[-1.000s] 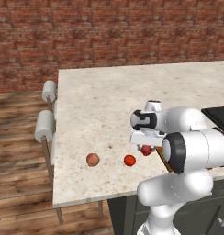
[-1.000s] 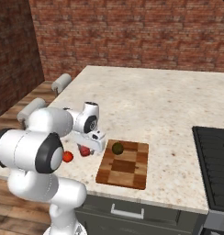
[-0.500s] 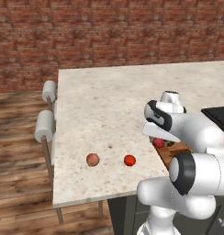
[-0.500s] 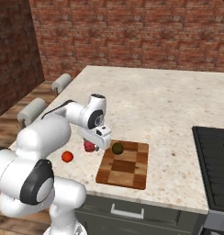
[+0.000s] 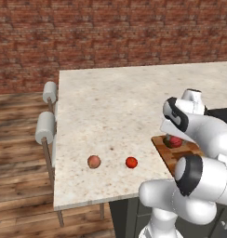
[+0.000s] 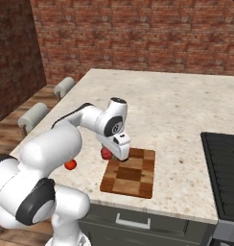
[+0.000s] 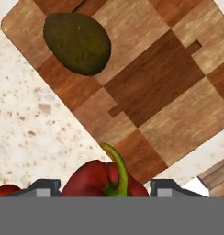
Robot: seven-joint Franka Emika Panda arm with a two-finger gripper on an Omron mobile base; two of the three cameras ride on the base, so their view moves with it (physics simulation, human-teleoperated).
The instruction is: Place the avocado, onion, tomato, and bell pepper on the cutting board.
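— Carrying the pepper (image 7: pixel 104 179), jaws shut on its sides, over the board (image 7: pixel 155 87) edge?

— Yes. Move further in, clear of the avocado (image 7: pixel 77 42), lower, then release.

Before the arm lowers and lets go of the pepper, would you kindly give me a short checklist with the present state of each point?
1. Bell pepper between the gripper fingers: ok, the fingertips flank it on both sides.
2. Pepper over the cutting board: ok in the hand view, at the board's edge.
3. Free board space for it: ok, the avocado lies near one corner, the rest is bare.
4. Avocado already on the board: ok.
5. Onion and tomato on the board: not ok, both lie on the counter.
6. Pepper's height above the board: cannot tell.
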